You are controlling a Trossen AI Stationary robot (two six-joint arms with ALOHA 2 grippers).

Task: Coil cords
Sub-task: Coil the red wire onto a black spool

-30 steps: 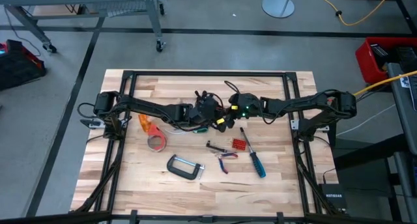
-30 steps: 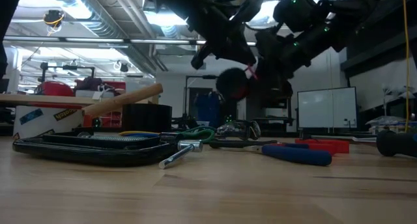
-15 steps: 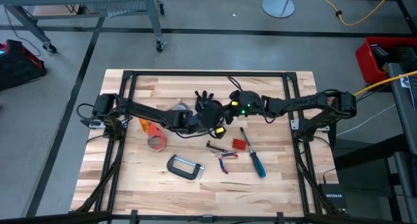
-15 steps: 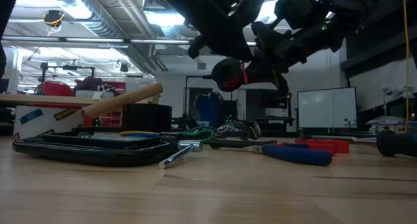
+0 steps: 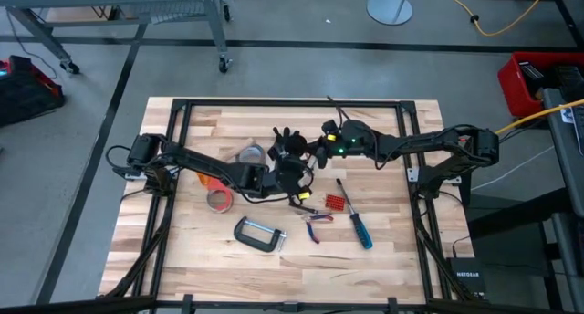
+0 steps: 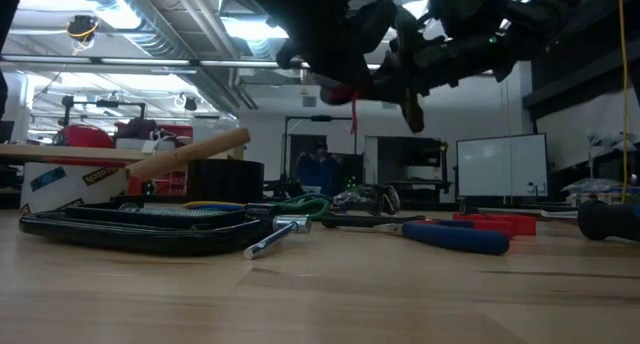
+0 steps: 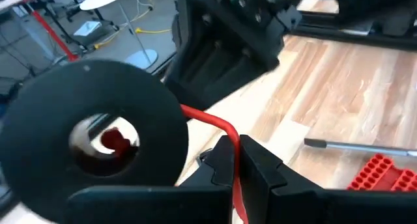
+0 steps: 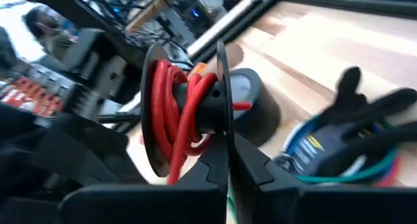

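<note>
A black spool (image 8: pixel 189 113) wound with red cord (image 8: pixel 171 100) hangs in the air over the middle of the table; it also shows in the low view (image 6: pixel 338 89). My right gripper (image 8: pixel 229 160) is shut on the spool. My left gripper (image 7: pixel 236 164) sits just near of it (image 5: pixel 299 171) and is shut on the red cord (image 7: pixel 210 120) that runs off the spool (image 7: pixel 98 133). A bundle of green and blue cords (image 8: pixel 339 160) lies on the table beyond the spool. My left gripper pinches the single red cord (image 7: pixel 232 144) between its two fingertips, a short way from the spool. The cord runs from the spool's core to the fingers and on below them. My right gripper pinches the rim of one spool flange (image 8: pixel 221 123) between its two fingers. The spool is lifted clear of the table, its axis across the fingers.
On the table lie a grey duct tape roll (image 5: pixel 248 155), an orange-red tape roll (image 5: pixel 203 175), a C-clamp (image 5: pixel 258 234), a red bit holder (image 5: pixel 336 203), pliers (image 5: pixel 318 223) and a blue-handled screwdriver (image 5: pixel 356 221). Bare wood lies along the near edge.
My right gripper has gone up and toward the far edge with the spool, which has turned from face-on to edge-on in the low view. My left gripper has drawn back toward the near edge, and a stretch of red cord now hangs below the spool.
</note>
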